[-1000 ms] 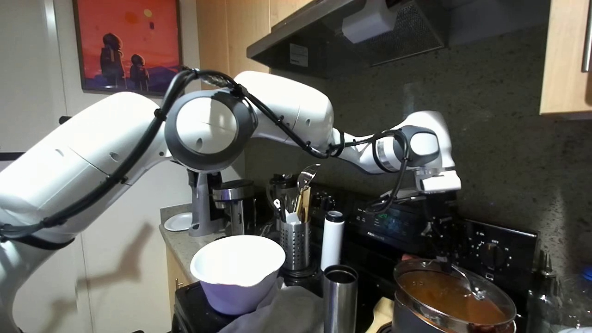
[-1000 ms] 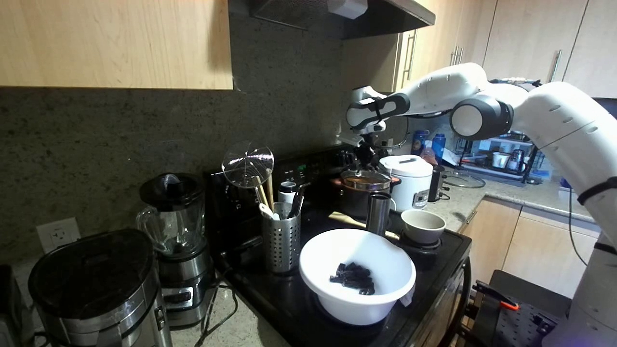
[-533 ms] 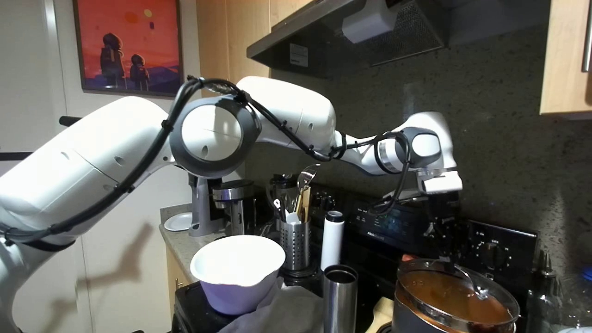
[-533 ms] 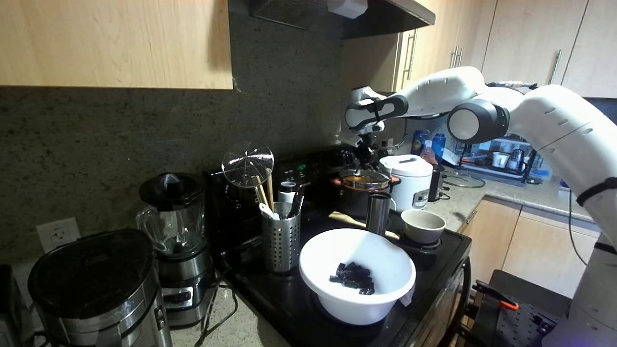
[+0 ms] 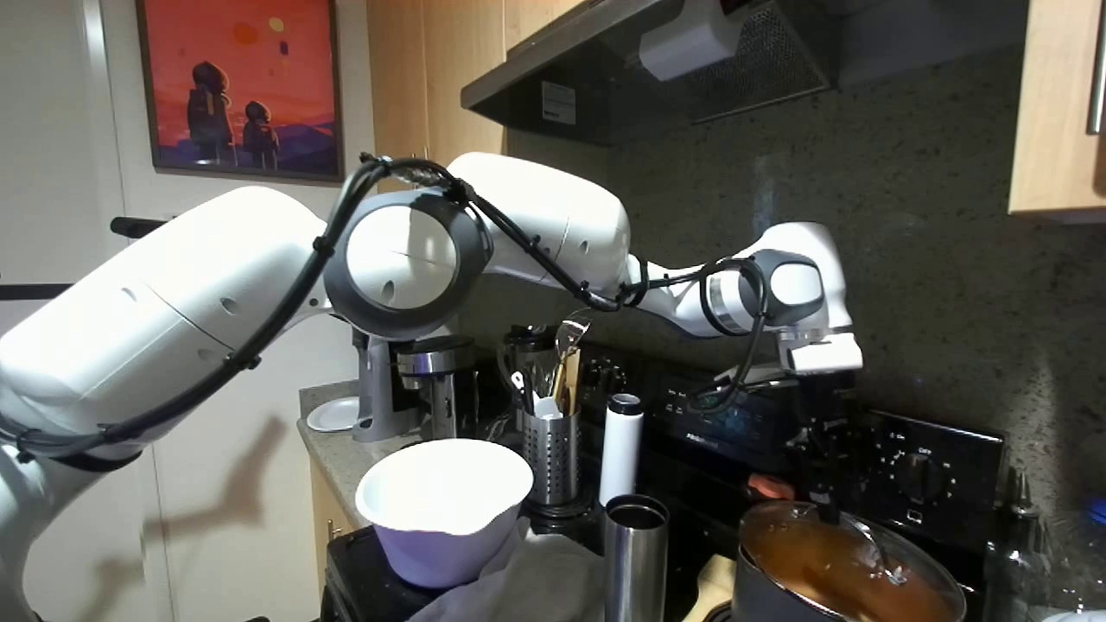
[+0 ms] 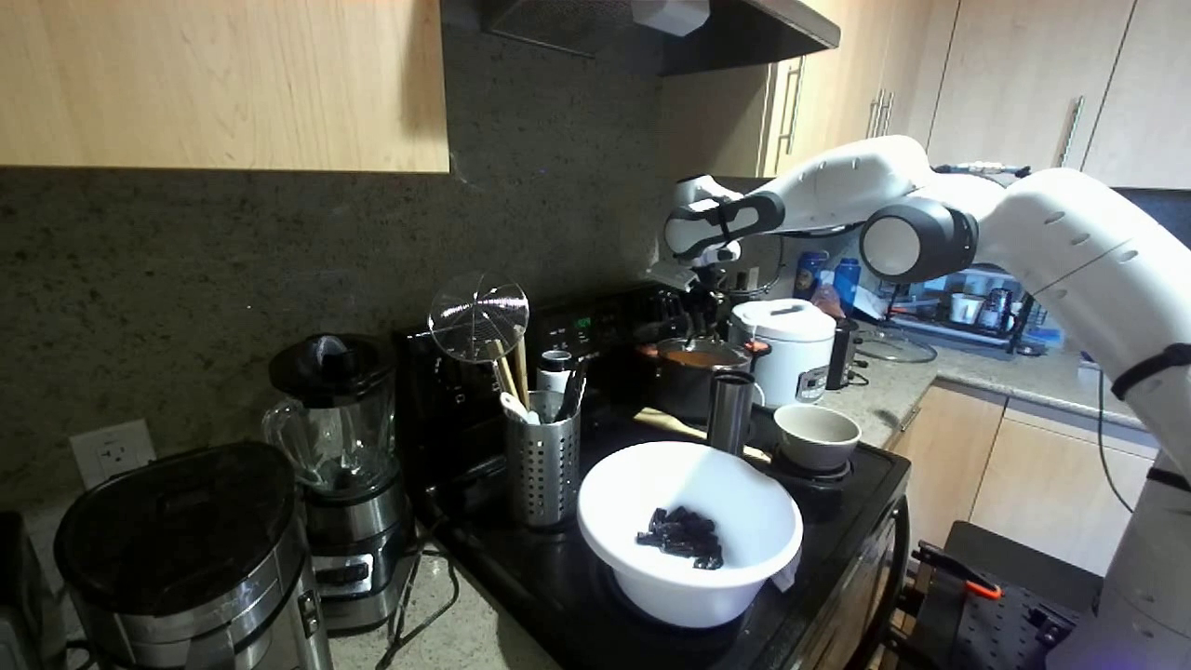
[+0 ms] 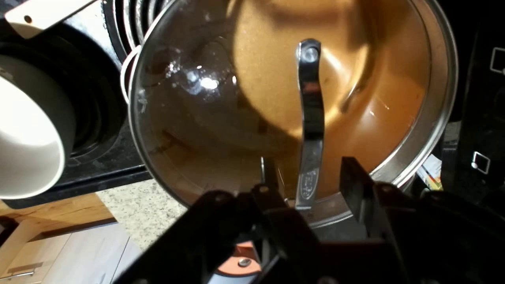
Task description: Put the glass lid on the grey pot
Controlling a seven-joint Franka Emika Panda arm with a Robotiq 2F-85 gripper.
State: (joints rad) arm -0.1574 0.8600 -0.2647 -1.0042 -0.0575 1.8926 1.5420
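The glass lid (image 5: pixel 864 561), see-through with a metal rim and an arched metal handle, lies over the grey pot (image 5: pixel 769 596) and appears to rest on its rim. The lid (image 6: pixel 704 353) and pot (image 6: pixel 679 391) also show in an exterior view at the back of the stove. In the wrist view the lid's handle (image 7: pixel 311 94) runs between my fingers. My gripper (image 7: pixel 309 165) is open, with a gap on each side of the handle's end. It points down at the lid handle in both exterior views (image 5: pixel 828 510). An orange pot handle (image 7: pixel 240 260) shows below.
A steel cylinder (image 5: pixel 635 561) and a cream bowl (image 6: pixel 817 437) stand before the pot. A white rice cooker (image 6: pixel 786 340) is close beside it. A white bowl (image 6: pixel 693 586), a utensil holder (image 5: pixel 551 458) and a wooden spatula (image 5: pixel 713 587) are on the stove. A range hood (image 5: pixel 596 86) hangs above.
The arm has moved down. The lid, held just above the pot with a visible gap before, is now lower and lies on the pot. My fingers are now apart from the lid handle.
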